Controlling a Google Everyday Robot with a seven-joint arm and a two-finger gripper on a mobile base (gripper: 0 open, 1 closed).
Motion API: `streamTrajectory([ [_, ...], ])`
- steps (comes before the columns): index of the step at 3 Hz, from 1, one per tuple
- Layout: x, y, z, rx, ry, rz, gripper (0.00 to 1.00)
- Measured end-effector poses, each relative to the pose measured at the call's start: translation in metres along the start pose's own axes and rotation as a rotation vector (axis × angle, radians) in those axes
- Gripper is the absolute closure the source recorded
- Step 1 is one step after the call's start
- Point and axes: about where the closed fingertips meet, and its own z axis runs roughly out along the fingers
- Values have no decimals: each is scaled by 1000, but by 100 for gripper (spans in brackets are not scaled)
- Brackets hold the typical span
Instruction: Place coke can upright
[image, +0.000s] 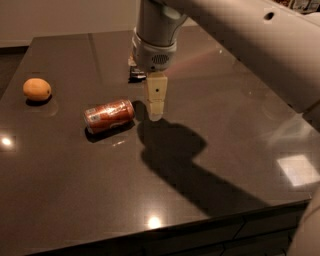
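The coke can, red-orange with white lettering, lies on its side on the dark table, left of centre. My gripper hangs from the grey wrist just right of the can, fingertips well above the table surface and a short gap from the can's right end. Nothing is in the gripper.
A round orange fruit sits at the left side of the table. A small flat black packet lies behind the wrist, mostly hidden by it. My arm stretches across the upper right. The table's front edge runs along the bottom.
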Motion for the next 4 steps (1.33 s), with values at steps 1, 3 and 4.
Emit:
streamTrajectory([
  [1,-17,-7,18,-24,22,-65,0],
  [3,-39,-7,56,-108,75,-147,0],
  [4,-45,-7,69,-137,94,-163,16],
])
